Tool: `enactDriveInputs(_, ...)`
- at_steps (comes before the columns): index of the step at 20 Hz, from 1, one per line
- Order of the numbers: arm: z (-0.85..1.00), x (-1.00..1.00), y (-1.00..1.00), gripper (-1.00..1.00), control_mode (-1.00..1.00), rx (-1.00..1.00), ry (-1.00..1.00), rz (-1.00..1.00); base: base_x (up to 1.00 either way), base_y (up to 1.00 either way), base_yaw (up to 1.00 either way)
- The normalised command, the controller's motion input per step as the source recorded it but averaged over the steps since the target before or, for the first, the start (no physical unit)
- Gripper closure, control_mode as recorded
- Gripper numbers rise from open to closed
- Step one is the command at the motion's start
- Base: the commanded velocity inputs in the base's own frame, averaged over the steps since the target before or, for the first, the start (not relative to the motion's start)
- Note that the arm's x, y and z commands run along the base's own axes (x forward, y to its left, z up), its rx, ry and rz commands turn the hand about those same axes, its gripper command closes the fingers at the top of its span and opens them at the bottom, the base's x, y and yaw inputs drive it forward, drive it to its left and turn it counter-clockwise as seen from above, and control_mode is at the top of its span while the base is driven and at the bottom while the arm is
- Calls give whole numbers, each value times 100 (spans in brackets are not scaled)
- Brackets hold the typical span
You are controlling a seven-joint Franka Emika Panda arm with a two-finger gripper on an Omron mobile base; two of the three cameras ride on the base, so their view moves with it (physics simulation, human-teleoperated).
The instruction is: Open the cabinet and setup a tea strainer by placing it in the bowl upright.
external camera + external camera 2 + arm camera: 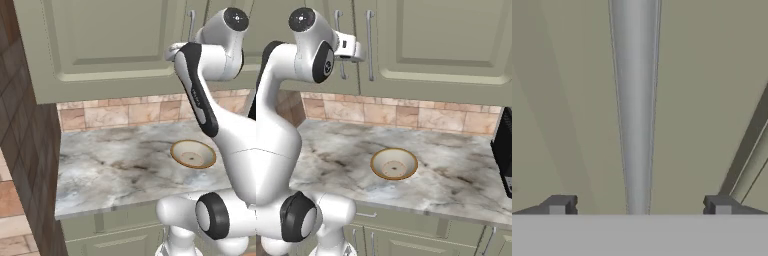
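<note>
The gripper point(639, 206) has its fingers spread wide either side of the silver bar handle point(635, 100), which runs toward 12 o'clock on the closed cabinet point(100, 40). The bowl point(394, 163) sits on the marble counter point(456, 185), well below toward 6 o'clock.

A white arm point(200, 95) reaches up to the closed sage-green cabinet point(115, 40), its wrist beside a silver handle point(191, 22). Below, a tan bowl point(193, 153) sits on the marble table point(115, 170) before a tiled backsplash point(120, 114).
</note>
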Motion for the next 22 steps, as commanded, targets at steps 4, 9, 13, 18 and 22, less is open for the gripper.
enactDriveInputs(4, -2, 54, 7, -100, -100, -5, -2, -4, 0, 0, 0)
enactDriveInputs(9, -17, 37, 0, -100, -100, -5, -8, -2, 0, 0, 0)
enactDriveInputs(13, -26, 24, 0, -100, -100, 0, -18, 0, 0, 0, 0)
enactDriveInputs(18, -23, 18, 0, 100, -100, 1, -13, 0, 0, 0, 0)
enactDriveInputs(22, -11, 32, 0, 100, -100, 1, -3, 0, 0, 0, 0)
